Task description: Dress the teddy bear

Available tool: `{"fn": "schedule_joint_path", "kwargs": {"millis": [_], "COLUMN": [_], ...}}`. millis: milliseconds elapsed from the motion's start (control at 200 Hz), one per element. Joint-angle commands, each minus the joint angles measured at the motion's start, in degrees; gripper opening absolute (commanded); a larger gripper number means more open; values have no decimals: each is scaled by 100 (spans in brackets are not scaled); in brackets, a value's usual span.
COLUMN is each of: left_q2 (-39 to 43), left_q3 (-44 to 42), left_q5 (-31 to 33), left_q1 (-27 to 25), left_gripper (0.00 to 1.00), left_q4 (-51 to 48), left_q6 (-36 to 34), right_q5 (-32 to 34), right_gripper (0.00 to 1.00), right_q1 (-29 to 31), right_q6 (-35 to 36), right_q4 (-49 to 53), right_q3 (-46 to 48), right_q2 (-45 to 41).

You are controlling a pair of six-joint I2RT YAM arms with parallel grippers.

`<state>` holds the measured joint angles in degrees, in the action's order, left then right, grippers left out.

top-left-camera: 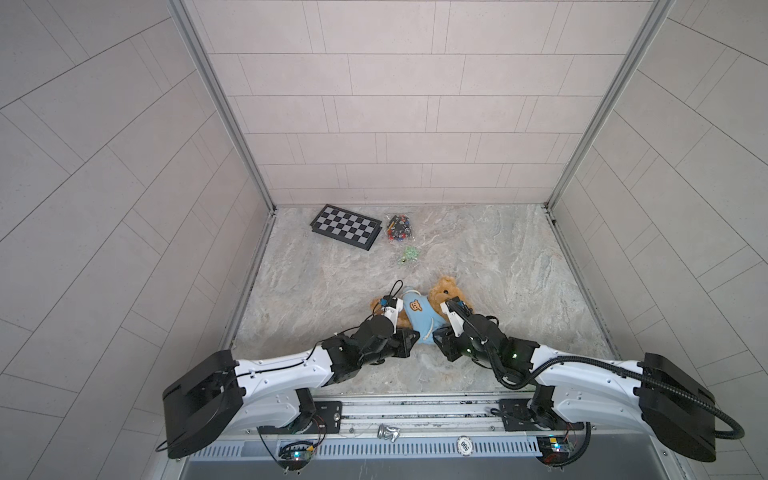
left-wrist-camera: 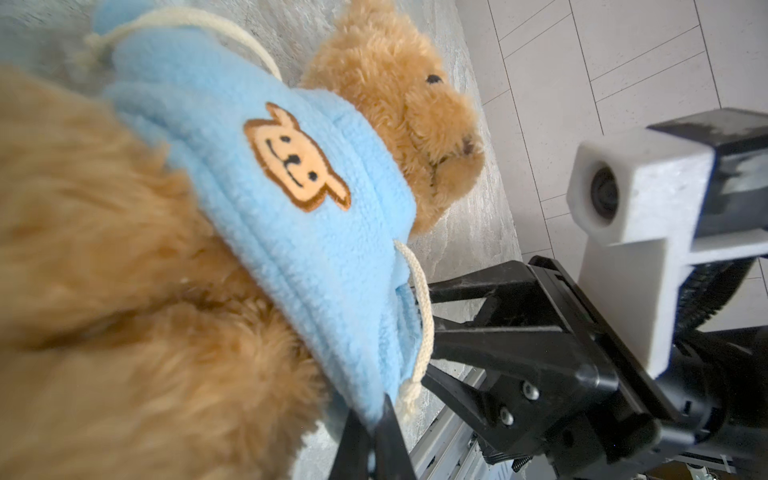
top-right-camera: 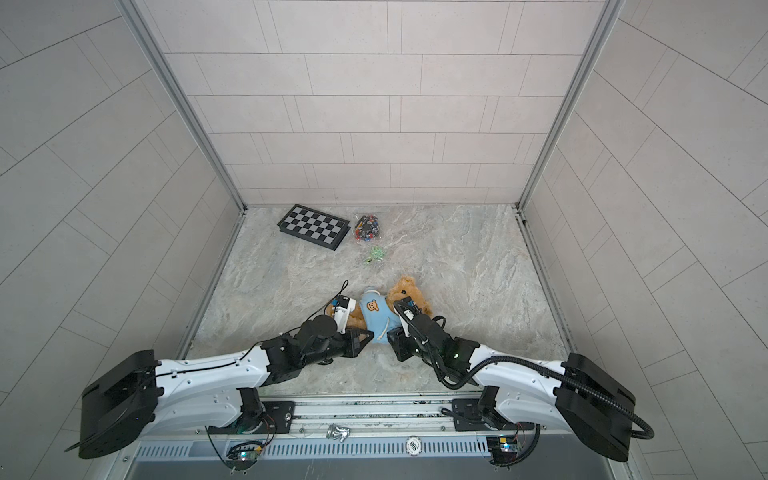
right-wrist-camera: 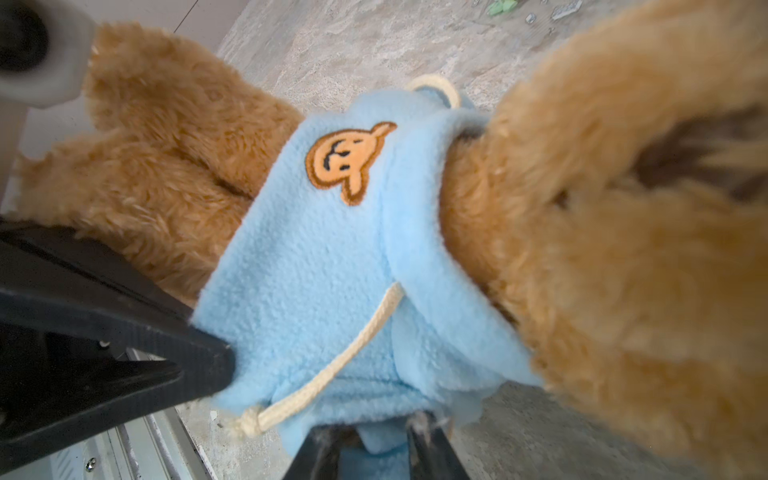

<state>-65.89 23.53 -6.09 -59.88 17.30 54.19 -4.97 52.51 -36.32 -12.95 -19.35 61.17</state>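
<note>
The golden-brown teddy bear (top-left-camera: 445,290) (top-right-camera: 409,289) lies on the marbled table in both top views, its head toward the back right. A light blue hoodie (top-left-camera: 415,316) (top-right-camera: 376,316) with a bear-face patch covers its torso. In the left wrist view my left gripper (left-wrist-camera: 376,419) is shut on the hoodie's (left-wrist-camera: 270,216) edge, beside a cream drawstring. My right gripper (right-wrist-camera: 374,440) holds its jaws apart, with a loose fold of the hoodie (right-wrist-camera: 332,270) lying between them. Both grippers meet at the near edge of the hoodie (top-left-camera: 417,336) (top-left-camera: 434,334).
A folded chessboard (top-left-camera: 345,227) lies at the back left, with a clear bag of small coloured pieces (top-left-camera: 399,228) beside it. A small green object (top-left-camera: 409,254) sits nearer the bear. The metal rail (top-left-camera: 415,409) runs along the front edge. Walls enclose three sides.
</note>
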Motion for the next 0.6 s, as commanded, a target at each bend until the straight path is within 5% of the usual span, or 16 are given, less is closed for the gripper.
{"fn": "schedule_joint_path", "kwargs": {"millis": [0, 245, 591], "left_q2": [168, 184, 508], "left_q3": [334, 418, 293], "left_q5": [-10, 243, 355], "left_q1": [-225, -395, -187], "left_gripper": [0, 1, 27], "left_q4": [-44, -358, -1128], "left_q6": [47, 126, -103], "right_q5": [267, 247, -430], "right_gripper": [31, 33, 32], "right_q1": [-89, -416, -920], "right_q6": [-101, 66, 241], "right_q4": [213, 884, 673], "right_q3": [61, 184, 108], "right_q2": [-323, -1245, -824]}}
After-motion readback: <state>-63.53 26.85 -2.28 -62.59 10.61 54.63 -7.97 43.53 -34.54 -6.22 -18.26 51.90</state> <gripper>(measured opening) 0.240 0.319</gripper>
